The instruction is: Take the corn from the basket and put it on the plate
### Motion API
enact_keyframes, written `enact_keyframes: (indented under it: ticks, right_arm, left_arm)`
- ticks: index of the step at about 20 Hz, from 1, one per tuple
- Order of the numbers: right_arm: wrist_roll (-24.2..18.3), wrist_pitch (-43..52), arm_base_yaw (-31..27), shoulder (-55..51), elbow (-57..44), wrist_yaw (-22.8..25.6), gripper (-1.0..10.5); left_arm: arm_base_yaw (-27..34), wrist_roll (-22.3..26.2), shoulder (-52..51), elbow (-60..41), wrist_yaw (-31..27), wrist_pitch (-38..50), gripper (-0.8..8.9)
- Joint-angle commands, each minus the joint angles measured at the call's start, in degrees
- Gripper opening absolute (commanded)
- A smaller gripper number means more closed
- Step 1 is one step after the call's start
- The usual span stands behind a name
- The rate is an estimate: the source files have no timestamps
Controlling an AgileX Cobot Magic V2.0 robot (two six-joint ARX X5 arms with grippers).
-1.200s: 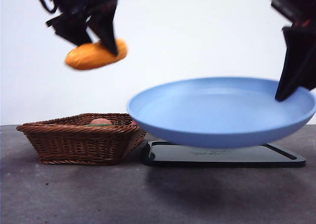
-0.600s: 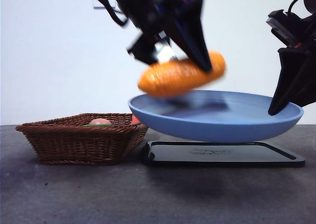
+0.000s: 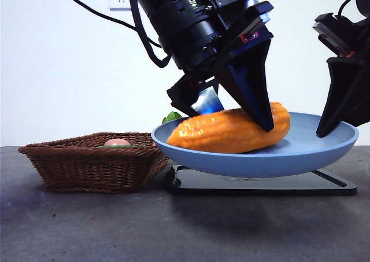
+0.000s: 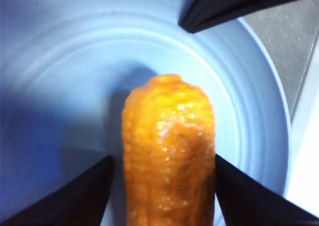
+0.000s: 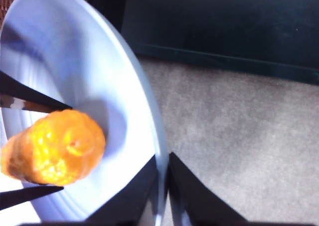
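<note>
- The corn (image 3: 231,131) is lying inside the plate (image 3: 300,152), long side roughly level, its blunt end closest to the plate's far rim in the left wrist view (image 4: 168,151).
- Left gripper (image 4: 164,173) has one black jaw on each side of the corn, both opening, so it's letting go of the corn. From the front it's the big dark arm coming down from above the plate (image 3: 243,109).
- Right gripper (image 5: 163,178) is pinching the plate's rim, one jaw inside and one outside. It's holding the plate up off the table, with the black tray (image 3: 260,181) behind the plate.
- The plate (image 5: 124,86) looks a bit tilted, higher on the side the right gripper (image 3: 332,120) holds.
- The basket (image 3: 92,161) sits on the table just beside the plate and tray, with a small peach-coloured thing (image 3: 117,141) poking above its rim.
</note>
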Motion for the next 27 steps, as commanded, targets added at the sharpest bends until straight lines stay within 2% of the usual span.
enact_keyframes:
  ticks: [1,8,16,20,27]
  right_arm:
    - [-0.09,0.68,0.13,0.57,0.59,-1.25,0.0]
    - [-0.46,1.53,-0.61,0.59,0.57,-0.63,0.0]
    - [-0.37,5.09,-6.95,2.58,0.63,-0.68,0.0]
    - [-0.37,6.73,-9.44,8.72,3.43,-0.63,0.0]
    - [-0.09,8.13,-9.9,23.96,16.11,-0.66,0.0]
  left_arm:
    - [-0.57,0.17,0.79,2.38,-0.17,-2.45,3.28]
    - [-0.44,-0.04,-4.94,8.09,-0.15,-6.64,3.28]
    - [1.53,-1.31,-16.04,8.52,-0.17,-7.96,3.28]
    - [1.53,-1.68,-20.94,8.52,-0.15,-7.93,3.28]
    - [1.53,-3.45,-25.0,8.52,-0.17,-8.72,3.26]
